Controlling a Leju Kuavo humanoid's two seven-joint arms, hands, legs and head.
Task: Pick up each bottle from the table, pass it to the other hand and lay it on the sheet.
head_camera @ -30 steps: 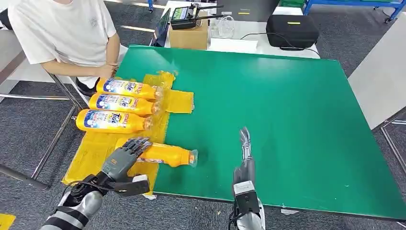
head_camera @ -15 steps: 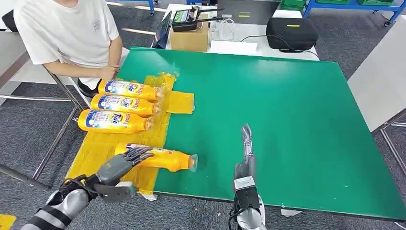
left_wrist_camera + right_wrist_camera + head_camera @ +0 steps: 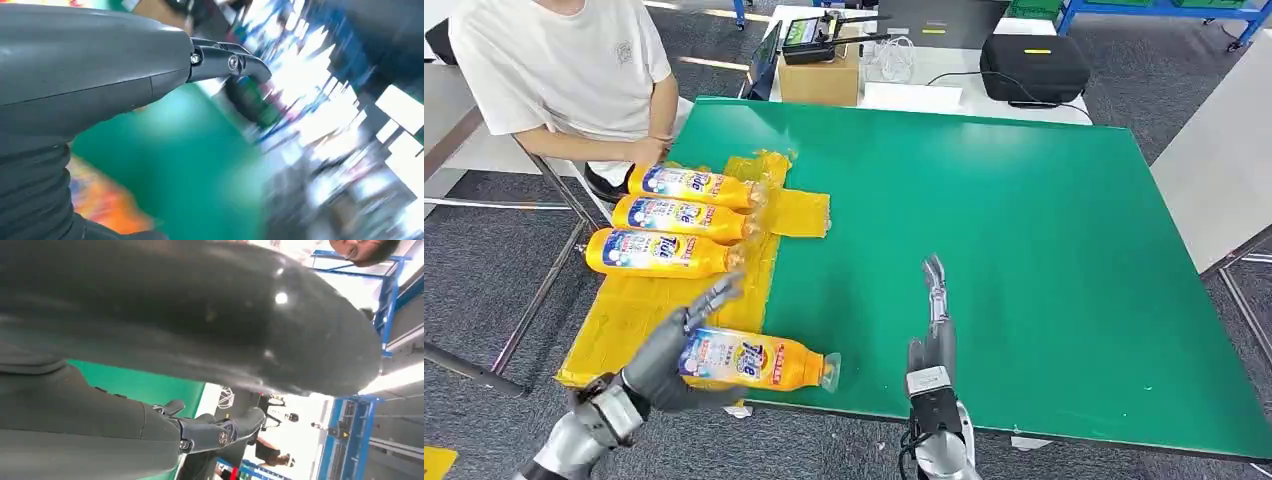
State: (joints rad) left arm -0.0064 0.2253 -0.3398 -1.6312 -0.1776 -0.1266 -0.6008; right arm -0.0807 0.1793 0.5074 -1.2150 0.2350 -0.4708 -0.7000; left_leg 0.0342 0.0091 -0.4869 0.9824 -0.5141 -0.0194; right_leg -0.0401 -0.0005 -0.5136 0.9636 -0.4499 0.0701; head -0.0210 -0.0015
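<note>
An orange Tide bottle (image 3: 759, 362), label up and cap pointing right, sits at the front edge of the yellow sheet (image 3: 624, 310). My left hand (image 3: 669, 350) is raised open beside and above it, holding nothing. The left wrist view is blurred, with the hand (image 3: 100, 65) over an orange smear of bottle (image 3: 100, 205). Three more bottles (image 3: 689, 185), (image 3: 679, 216), (image 3: 656, 252) lie side by side on the sheet. My right hand (image 3: 936, 310) is held edge-on over the green table (image 3: 1024, 250), with straight fingers and nothing in it. Its dark fingers (image 3: 210, 432) also show in the right wrist view.
A person in a white shirt (image 3: 564, 70) sits at the table's far left corner, one hand close to the farthest bottle. A cardboard box (image 3: 819, 75) and a black case (image 3: 1034, 65) stand beyond the far edge. Grey floor runs below the front edge.
My left hand has turned over and pulled back toward the front edge. The bottle also moved that way and rolled label up. My right hand has barely moved.
</note>
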